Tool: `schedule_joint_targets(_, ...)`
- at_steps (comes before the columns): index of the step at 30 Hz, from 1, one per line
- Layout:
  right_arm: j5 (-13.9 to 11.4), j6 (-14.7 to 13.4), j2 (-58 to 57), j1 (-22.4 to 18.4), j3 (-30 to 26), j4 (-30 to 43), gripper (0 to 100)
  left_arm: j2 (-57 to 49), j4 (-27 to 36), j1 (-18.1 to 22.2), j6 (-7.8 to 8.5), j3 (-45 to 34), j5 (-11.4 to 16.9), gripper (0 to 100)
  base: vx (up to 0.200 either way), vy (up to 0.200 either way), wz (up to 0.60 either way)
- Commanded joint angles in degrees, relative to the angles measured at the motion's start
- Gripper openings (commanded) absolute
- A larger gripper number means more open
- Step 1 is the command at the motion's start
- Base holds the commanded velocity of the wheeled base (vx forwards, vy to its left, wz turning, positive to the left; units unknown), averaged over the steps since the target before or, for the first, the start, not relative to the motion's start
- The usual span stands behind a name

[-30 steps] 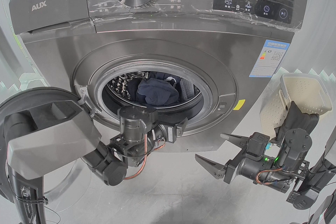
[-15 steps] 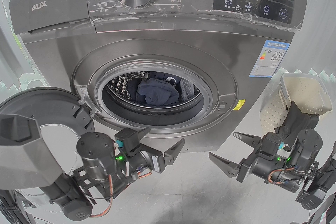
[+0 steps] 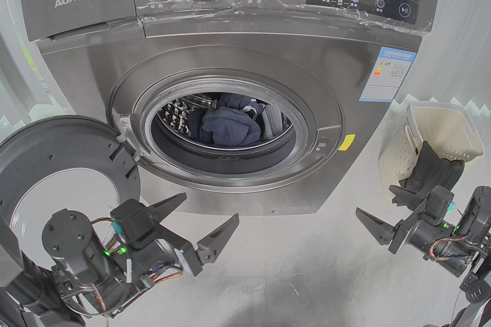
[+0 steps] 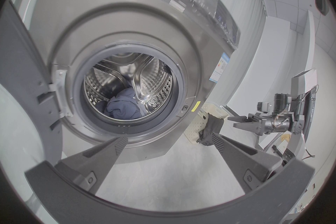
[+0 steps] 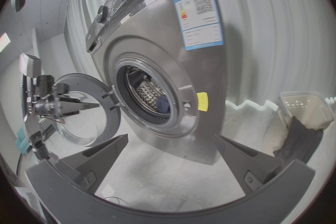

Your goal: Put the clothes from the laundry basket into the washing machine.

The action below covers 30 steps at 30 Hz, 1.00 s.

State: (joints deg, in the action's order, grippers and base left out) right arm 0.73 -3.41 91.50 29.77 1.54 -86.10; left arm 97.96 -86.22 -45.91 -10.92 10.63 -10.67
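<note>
- On the floor to the right of the washing machine, the laundry basket is set just beside the machine. A dark garment is draped over its front rim and down the outside wall.
- Navy clothes are already heaped in the drum, and the door is swung fully open to the left.
- The right pincer is held low just in front of the basket, spread wide with nothing gripped. The draped garment is judged to be its next pick.
- The garment is best taken where it folds over the rim, so that a thick bunch is caught and not one loose edge. The jaws should be closed only once cloth lies between both fingers.
- A lift straight up before any sideways travel is advised, lest the hanging part drag the light basket or catch on its perforated wall.
- The left pincer is likewise wide open and empty, low before the machine near the door. The path to the port should be left free of it.
- The cloth should be released deep in the drum, so that none trails over the door seal.
</note>
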Motion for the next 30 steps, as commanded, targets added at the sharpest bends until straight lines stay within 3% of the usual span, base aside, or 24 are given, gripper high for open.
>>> schedule_joint_targets(1,1.11,1.3,-9.06,-6.13,-1.54,5.68,100,-10.34,-0.08,0.82,0.02,-6.76,-0.41,100,0.0,0.0,0.0)
schedule_joint_targets(4,1.55,1.83,-14.25,-7.09,-1.54,11.75,100,-13.41,0.18,0.82,0.38,-7.91,-0.85,100,0.0,0.0,0.0)
schedule_joint_targets(5,4.28,2.71,-19.7,-7.18,-1.54,18.07,100,-15.87,0.88,0.91,1.52,-8.7,-2.52,100,0.0,0.0,0.0)
schedule_joint_targets(6,4.28,2.71,-19.7,-7.18,-1.54,18.07,100,-15.87,0.88,0.91,1.52,-8.7,-2.52,100,0.0,0.0,0.0)
schedule_joint_targets(7,8.15,2.89,-24.79,-6.83,-1.45,23.26,100,-17.72,0.88,0.91,2.22,-9.66,-4.63,100,0.0,-0.2,0.0)
schedule_joint_targets(9,9.9,2.62,-29.19,-7.18,-1.45,26.95,100,-19.57,1.32,0.91,2.22,-10.63,-5.51,100,0.0,-0.2,0.0)
schedule_joint_targets(13,10.52,2.1,-33.76,-8.5,-1.45,30.03,100,-22.9,4.13,1.0,2.13,-10.63,-5.51,100,0.0,-0.2,0.0)
schedule_joint_targets(18,10.61,2.18,-43.16,-12.81,-1.45,38.47,100,-30.2,16.35,1.0,2.84,-10.63,-7.35,100,0.0,-0.2,0.0)
schedule_joint_targets(24,10.17,2.1,-49.32,-15.0,-1.45,46.11,100,-36.62,24.52,1.09,2.22,-10.63,-7.97,100,0.0,0.0,0.0)
schedule_joint_targets(30,9.73,2.1,-60.21,-18.08,-1.45,55.16,100,-48.83,39.03,6.1,2.4,-10.63,-7.61,100,0.0,-0.2,0.0)
